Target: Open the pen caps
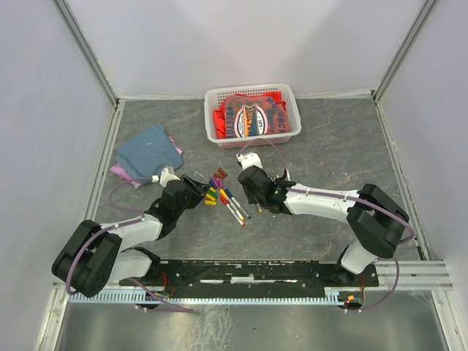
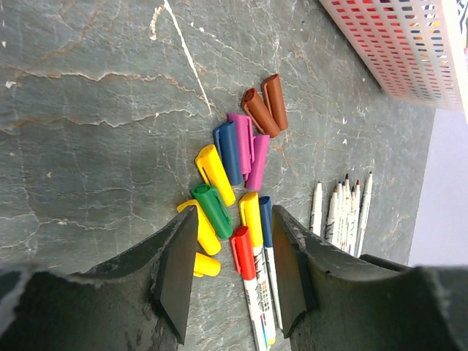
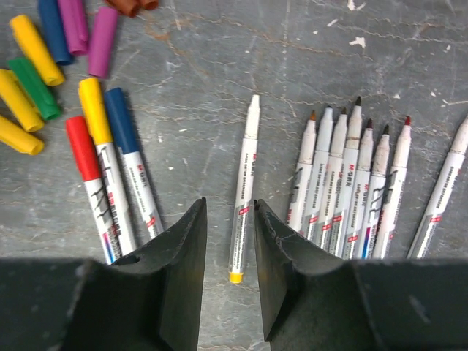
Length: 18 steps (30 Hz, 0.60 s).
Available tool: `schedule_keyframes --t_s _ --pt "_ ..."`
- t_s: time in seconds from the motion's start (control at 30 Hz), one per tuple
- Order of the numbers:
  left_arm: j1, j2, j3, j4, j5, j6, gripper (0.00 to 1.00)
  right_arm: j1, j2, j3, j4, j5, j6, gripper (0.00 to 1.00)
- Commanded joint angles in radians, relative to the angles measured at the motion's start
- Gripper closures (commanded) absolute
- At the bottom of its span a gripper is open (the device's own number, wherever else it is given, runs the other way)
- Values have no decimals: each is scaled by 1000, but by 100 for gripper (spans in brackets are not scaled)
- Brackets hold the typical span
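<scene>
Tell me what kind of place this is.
Most likely a robot test cell in a lab: plain white panels wall in a grey tabletop, two arms bolted to a metal rail, and staged props, a basket of clothes and loose pens.

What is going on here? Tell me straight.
A robot is uncapping markers, and most are done. Loose caps lie in a cluster, with a row of bare pens nearby. The right hand is open over one bare pen lying apart. The left hand is open, its fingers by the loose caps, short of the three capped pens.
</scene>
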State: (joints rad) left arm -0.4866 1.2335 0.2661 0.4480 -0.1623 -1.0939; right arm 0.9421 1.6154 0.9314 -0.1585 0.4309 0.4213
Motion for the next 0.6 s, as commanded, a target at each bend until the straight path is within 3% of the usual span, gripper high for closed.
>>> schedule_keyframes --t_s 0.0,0.57 --pt "-4 -40 19 -12 -39 27 48 20 -20 50 -1 -18 -33 62" --pt "-4 -103 21 -3 -30 63 38 57 82 64 60 -147 -57 61"
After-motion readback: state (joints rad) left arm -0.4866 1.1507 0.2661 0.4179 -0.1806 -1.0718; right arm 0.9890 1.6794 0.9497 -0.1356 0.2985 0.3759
